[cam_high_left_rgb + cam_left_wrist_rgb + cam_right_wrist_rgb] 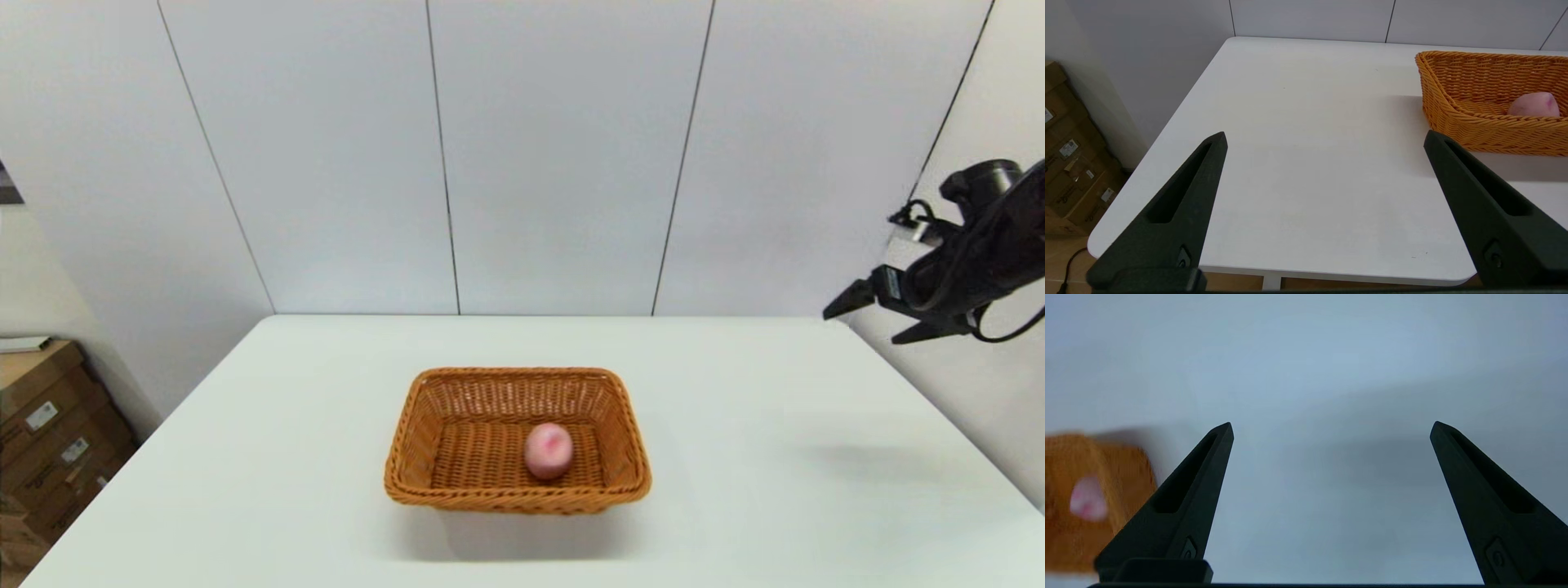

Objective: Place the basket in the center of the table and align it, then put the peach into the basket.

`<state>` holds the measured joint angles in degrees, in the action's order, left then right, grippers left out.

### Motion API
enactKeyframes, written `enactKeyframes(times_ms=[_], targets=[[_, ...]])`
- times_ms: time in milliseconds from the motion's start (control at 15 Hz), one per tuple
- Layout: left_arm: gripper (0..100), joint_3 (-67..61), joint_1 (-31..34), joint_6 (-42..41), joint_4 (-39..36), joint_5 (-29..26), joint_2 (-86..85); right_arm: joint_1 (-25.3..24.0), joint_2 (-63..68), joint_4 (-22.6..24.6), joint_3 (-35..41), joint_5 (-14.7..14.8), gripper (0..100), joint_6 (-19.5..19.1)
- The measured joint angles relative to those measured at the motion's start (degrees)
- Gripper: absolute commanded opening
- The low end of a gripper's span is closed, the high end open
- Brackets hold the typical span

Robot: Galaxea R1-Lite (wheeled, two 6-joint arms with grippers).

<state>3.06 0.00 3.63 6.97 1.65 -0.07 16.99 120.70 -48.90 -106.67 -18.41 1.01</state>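
Observation:
The orange-brown wicker basket (pixel 518 441) sits near the middle of the white table (pixel 735 425), its long sides square to the table's front edge. The pale-pink peach (pixel 548 450) lies inside it, toward the front right of the basket floor. My right gripper (pixel 869 314) hangs open high above the table's right edge, far from the basket, with nothing between its fingers. In the right wrist view the basket (pixel 1122 477) and peach (pixel 1088 498) show blurred. My left gripper (pixel 1325 141) stands open and empty over the table's left part, the basket (pixel 1478 122) and peach (pixel 1533 105) off to its side.
Cardboard boxes (pixel 49 433) are stacked on the floor beyond the table's left edge. A grey panelled wall (pixel 563 155) rises directly behind the table. The left arm itself does not show in the head view.

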Motion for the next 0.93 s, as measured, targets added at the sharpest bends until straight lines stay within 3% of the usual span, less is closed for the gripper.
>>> enactKeyframes(times_ms=[333,533,800,933], targets=[[100,0.0,0.0,0.0,0.0,0.0,0.0,4.4,-11.0,-1.8,6.9,-0.8,100,-7.1],[100,0.0,0.0,0.1,0.0,0.0,0.0,5.1,-20.3,-1.8,13.4,-1.2,100,-8.9],[100,0.0,0.0,0.1,0.0,0.0,0.0,5.0,-34.8,-2.2,26.4,-6.0,100,-12.6],[100,0.0,0.0,0.1,0.0,0.0,0.0,4.9,-41.8,-5.0,31.8,-8.8,100,-15.2]])
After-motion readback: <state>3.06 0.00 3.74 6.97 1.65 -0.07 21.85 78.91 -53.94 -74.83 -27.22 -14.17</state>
